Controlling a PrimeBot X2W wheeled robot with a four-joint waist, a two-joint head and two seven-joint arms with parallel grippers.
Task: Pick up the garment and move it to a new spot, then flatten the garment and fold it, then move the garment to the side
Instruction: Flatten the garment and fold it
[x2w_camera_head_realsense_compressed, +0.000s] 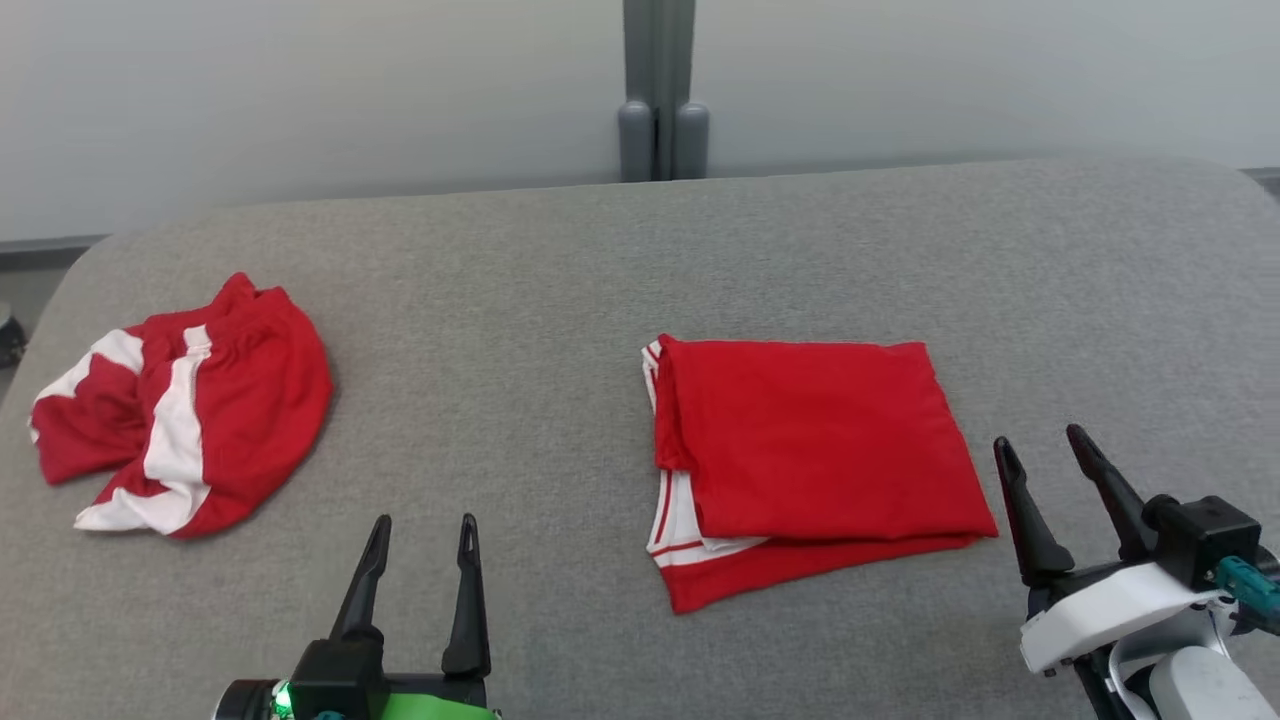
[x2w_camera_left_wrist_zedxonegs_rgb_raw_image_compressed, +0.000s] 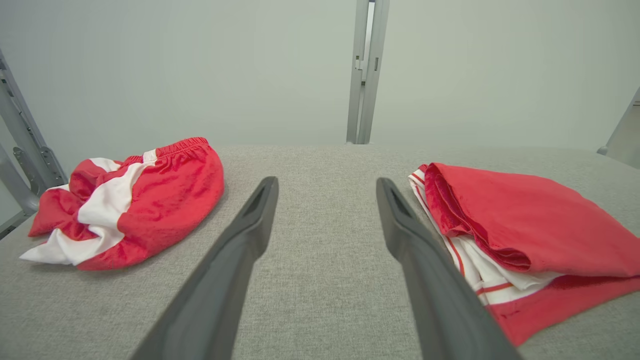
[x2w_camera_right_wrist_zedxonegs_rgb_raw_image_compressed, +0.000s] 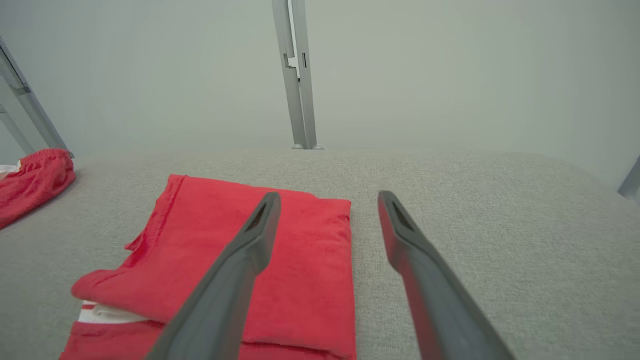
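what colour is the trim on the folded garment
White trim with thin red stripes, best in left wrist view.

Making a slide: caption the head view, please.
Open left gripper and right gripper flank a folded red garment on the grey table; a crumpled red-and-white garment lies left.

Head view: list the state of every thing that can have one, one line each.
left garment: crumpled in a heap, not folded
right garment: folded, lying flat
left gripper: open, empty
right gripper: open, empty
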